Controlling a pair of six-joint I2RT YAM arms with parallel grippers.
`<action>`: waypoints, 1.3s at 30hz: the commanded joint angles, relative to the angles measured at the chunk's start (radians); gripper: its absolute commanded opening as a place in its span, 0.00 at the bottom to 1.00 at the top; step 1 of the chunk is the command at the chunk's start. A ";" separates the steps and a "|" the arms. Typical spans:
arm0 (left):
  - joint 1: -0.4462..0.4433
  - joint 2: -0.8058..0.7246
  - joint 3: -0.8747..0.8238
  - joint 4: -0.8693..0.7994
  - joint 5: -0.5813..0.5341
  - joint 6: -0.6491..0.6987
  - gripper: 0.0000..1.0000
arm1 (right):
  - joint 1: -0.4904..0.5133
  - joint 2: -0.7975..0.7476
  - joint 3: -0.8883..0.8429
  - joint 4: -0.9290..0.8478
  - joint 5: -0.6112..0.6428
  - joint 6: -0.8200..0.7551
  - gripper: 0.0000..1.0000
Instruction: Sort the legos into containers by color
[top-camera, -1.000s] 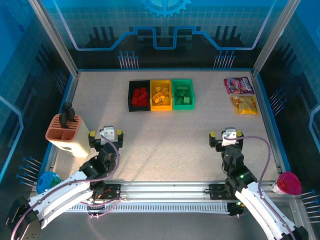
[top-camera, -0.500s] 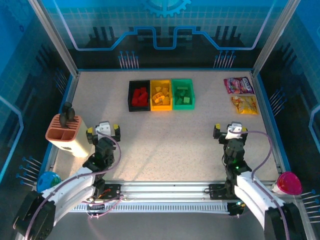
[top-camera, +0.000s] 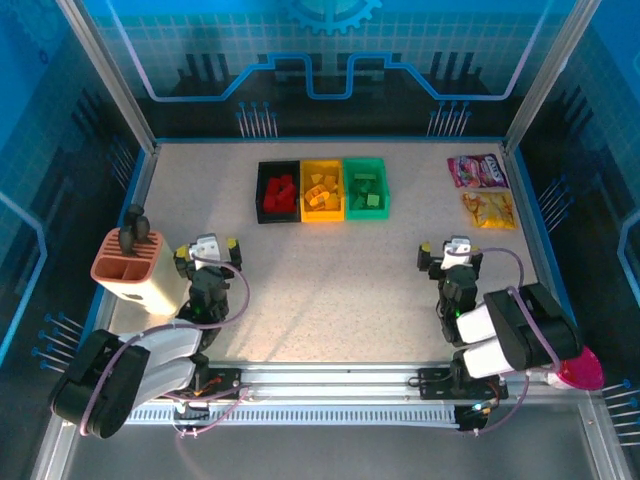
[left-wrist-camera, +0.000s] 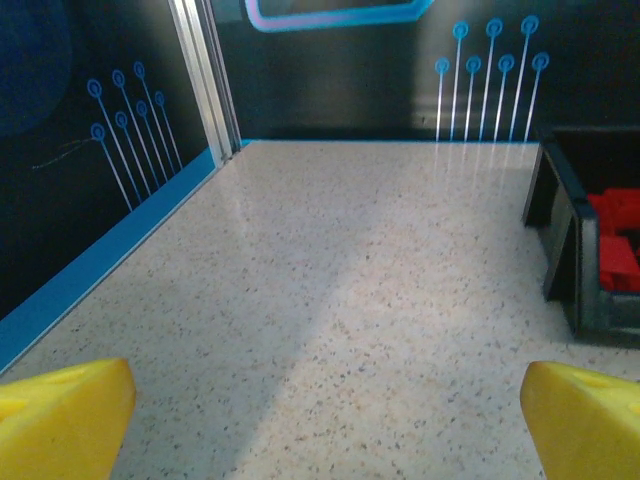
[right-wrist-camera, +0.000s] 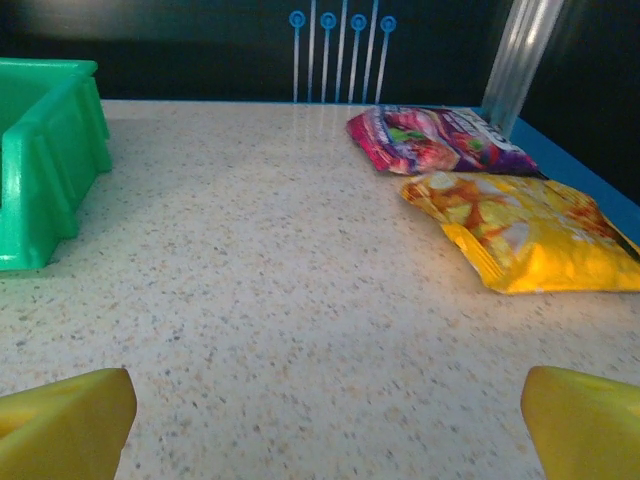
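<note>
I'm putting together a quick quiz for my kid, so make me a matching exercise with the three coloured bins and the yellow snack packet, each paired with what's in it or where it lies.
Things:
1. black bin
2. yellow bin
3. green bin
4. yellow snack packet

Matches:
A. holds green bricks
B. lies at the far right of the table, beside the purple packet
C. holds red bricks
D. holds yellow bricks

Pairs: 1-C, 2-D, 3-A, 4-B

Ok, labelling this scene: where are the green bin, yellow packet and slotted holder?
green bin (right-wrist-camera: 50, 160), right wrist view, side wall
yellow packet (right-wrist-camera: 530, 245), right wrist view, middle
slotted holder (top-camera: 150, 290), top external view, cream side
</note>
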 joint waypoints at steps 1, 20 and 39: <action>0.032 0.028 -0.037 0.186 0.031 0.003 0.99 | -0.016 0.033 0.039 0.131 -0.092 -0.051 1.00; 0.068 0.326 0.031 0.430 0.232 0.066 0.99 | 0.014 0.106 0.190 -0.043 -0.131 -0.131 1.00; 0.116 0.476 0.100 0.429 0.415 0.094 0.99 | -0.013 0.081 0.251 -0.201 -0.231 -0.129 1.00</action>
